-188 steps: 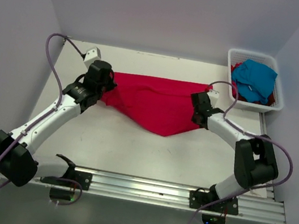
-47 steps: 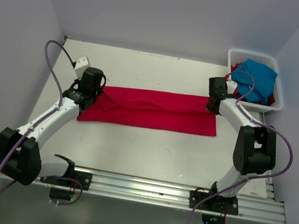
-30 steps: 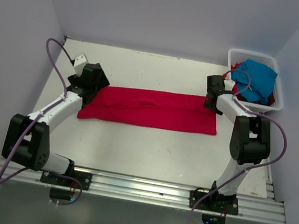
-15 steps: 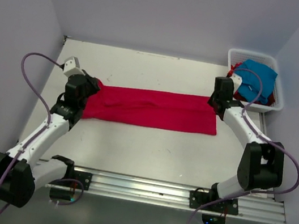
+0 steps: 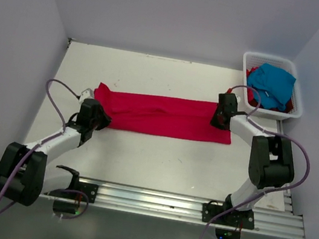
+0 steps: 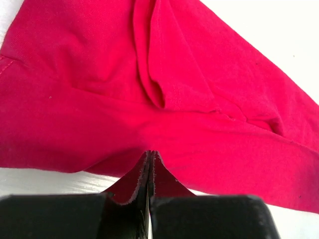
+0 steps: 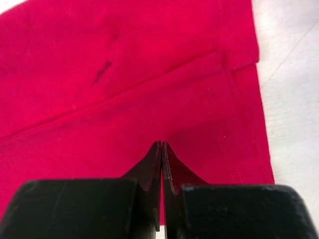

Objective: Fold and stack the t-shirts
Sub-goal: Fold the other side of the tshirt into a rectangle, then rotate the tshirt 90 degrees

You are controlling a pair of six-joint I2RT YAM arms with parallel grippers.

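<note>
Left gripper (image 6: 150, 155), right gripper (image 7: 161, 145) nearer, on t-shirt (image 5: 166, 116) edges.

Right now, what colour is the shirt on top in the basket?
Turquoise blue shirt, best in the top external view.

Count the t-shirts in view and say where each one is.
3. A red t-shirt lies folded on the table. A turquoise t-shirt tops the basket. The red cloth beneath it is at least one more, possibly several hidden.
</note>
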